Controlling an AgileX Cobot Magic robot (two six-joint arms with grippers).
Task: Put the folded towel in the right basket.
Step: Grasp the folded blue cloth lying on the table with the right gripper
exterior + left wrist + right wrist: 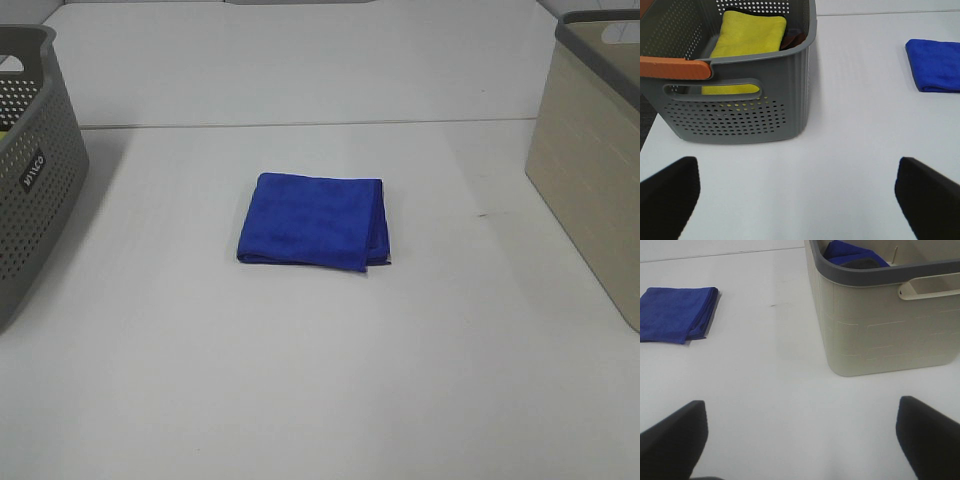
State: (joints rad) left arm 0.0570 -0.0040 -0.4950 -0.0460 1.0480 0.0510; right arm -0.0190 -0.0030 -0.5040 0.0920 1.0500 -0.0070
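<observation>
A folded blue towel lies flat on the white table, at its middle. It also shows in the left wrist view and in the right wrist view. The beige right basket stands at the table's right edge; the right wrist view shows it with blue and dark cloth inside. My left gripper is open and empty, well above the table near the grey basket. My right gripper is open and empty, in front of the beige basket. Neither gripper shows in the high view.
A grey perforated basket stands at the left edge; the left wrist view shows it with an orange handle and a yellow towel inside. A seam crosses the table behind the towel.
</observation>
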